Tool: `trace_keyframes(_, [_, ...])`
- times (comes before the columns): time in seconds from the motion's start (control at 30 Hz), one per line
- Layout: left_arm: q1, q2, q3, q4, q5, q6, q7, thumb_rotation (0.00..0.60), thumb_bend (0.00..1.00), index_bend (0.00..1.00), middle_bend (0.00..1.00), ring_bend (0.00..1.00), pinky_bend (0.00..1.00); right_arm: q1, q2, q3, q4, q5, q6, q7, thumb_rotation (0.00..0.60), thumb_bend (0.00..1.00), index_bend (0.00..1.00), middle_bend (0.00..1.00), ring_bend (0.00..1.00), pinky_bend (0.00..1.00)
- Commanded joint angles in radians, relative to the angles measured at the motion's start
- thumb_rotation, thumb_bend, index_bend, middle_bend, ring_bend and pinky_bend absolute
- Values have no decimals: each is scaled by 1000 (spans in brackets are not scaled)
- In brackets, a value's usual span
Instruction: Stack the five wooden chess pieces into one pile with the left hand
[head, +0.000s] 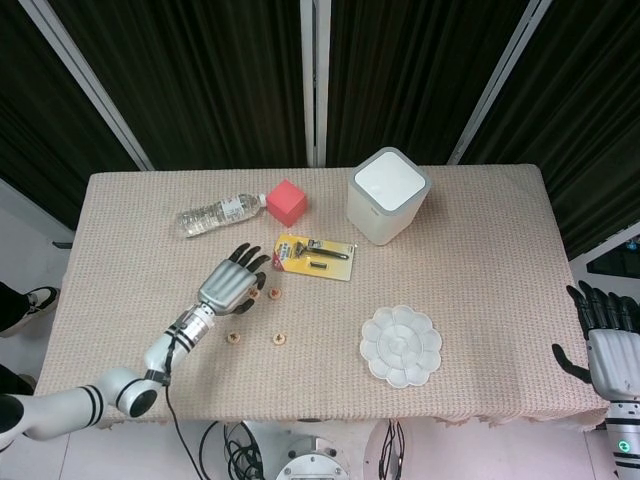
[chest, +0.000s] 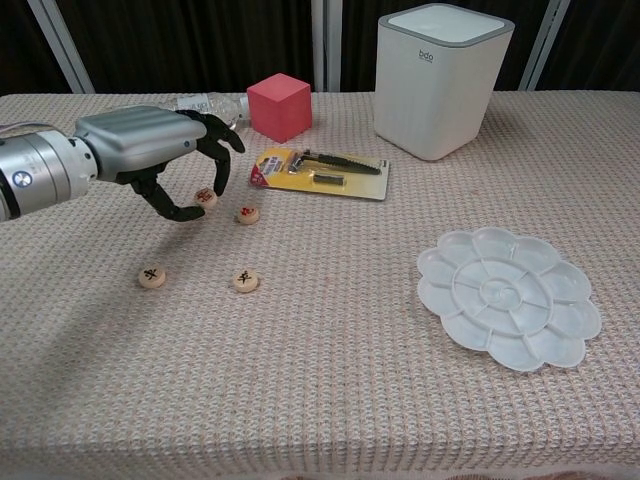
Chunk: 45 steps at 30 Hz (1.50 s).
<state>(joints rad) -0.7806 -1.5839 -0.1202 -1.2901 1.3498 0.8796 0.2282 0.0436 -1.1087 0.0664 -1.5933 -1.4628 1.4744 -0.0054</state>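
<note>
Our left hand hangs in the upper left of the chest view, fingers spread and curled downward like a claw, holding a piece between thumb and finger. It sits just above the pieces, which we read as carrying the held piece to stack it, since nothing is stacked yet.

We can count three pieces lying singly on the cloth, and one held. One piece is held between the fingertips, a second just beside it to the right. Lower in the frame lie a third and a fourth, near each other but apart from the upper pair. A fifth we cannot find; the hand may hide it. In the head view the same pieces show as small dots, two by the fingers and two below.

The pieces are flat, round discs of pale wood with dark or red characters inked on top. Flat faces should stack well, but thin edges on a knitted cloth give fingers little to catch.

Our right hand rests at the lower right edge of the head view, off the table, fingers open and empty.
</note>
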Motion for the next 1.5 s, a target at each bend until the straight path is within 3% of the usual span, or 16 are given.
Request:
trace_keyframes(0.03, [-6,9,-8,7,-24,-18,6,600,317,518,119,0,43,0,1,0,-2,-1,2,-1,600,237,0,0,0,0])
trace_keyframes(0.47, [-19,-17,9,48,-65,-71,-2,600,317,490,119,0,42,-7,1,4,12,14,5,3,600,236,0,0,0,0])
trace_keyframes(0.93, [-22,-31,13,90,-58,-60,-23,600,317,485,120,0,22,-5,0,9,18,22,1,6,600,238,0,0,0,0])
trace_keyframes(1.5, [-20,-33,21,102,-29,-49,-87,600,317,342,120,0,30,-2,-1,11,12,32,-9,-7,600,239,0,0,0,0])
